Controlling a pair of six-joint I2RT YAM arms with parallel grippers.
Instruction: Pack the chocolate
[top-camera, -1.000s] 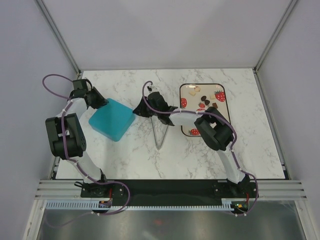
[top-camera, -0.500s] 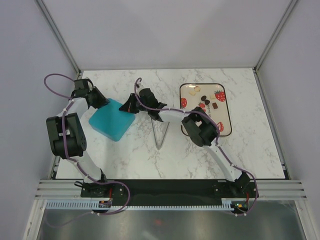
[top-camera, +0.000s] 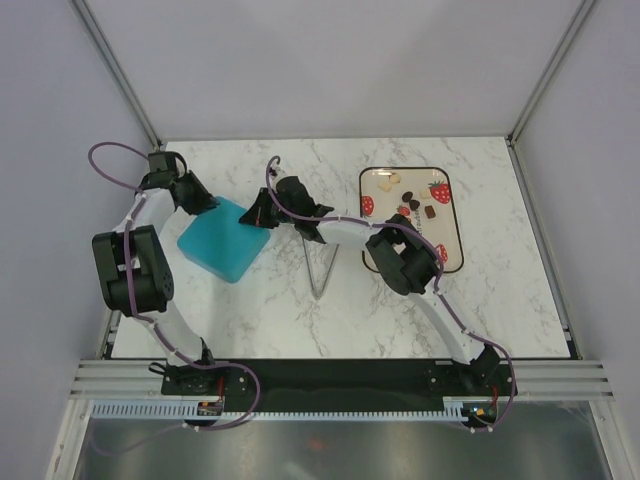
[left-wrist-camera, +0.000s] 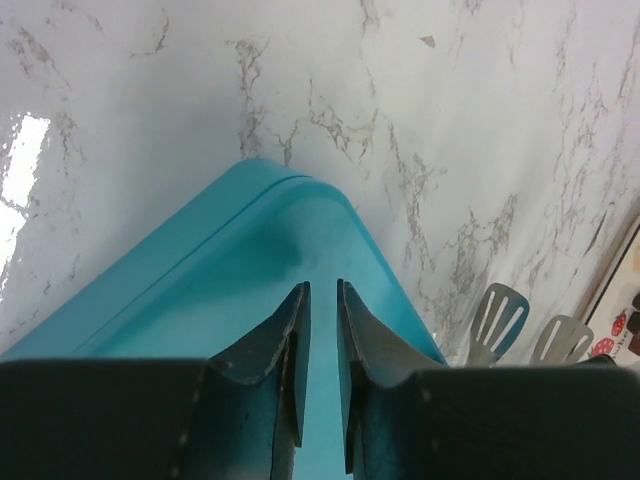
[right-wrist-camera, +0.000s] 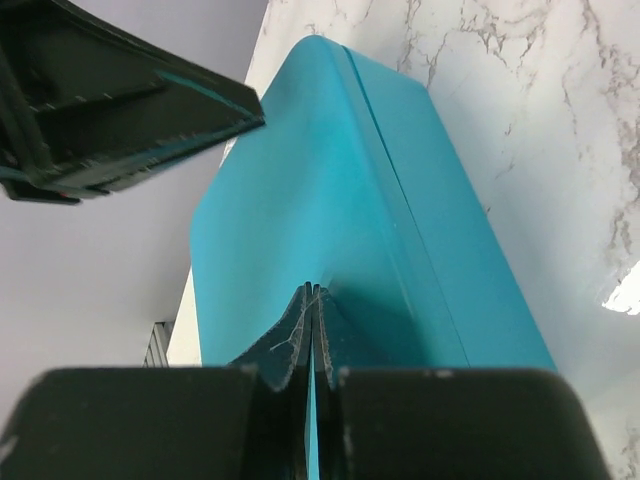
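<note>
Overhead view of 2 robot arms on a white marble surface (top-camera: 300, 320). Compared with 1 second ago, the right gripper (top-camera: 256, 214) has swung left, away from the tray (top-camera: 405, 169), and now sits at the right corner of the teal box (top-camera: 222, 245). Its fingers, apart a second ago, are now pressed together with nothing between them. In its wrist view the tips rest against the box's top, close to the seam of the lid.

The left gripper (left-wrist-camera: 322, 290) has edged slightly along the box's far left corner. Its fingers are a narrow gap apart over the lid, holding nothing that can be seen.

The box has not moved and its lid is still on. The chocolate (top-camera: 428, 212), several small brown and cream pieces, lies untouched on the strawberry-printed tray, well apart from the box. The silver tongs (top-camera: 322, 268) lie unused on the surface between box and tray.

The task looks barely begun. Both arms are now gathered on the box, most likely to open it, and no piece can be packed until the lid is off.
</note>
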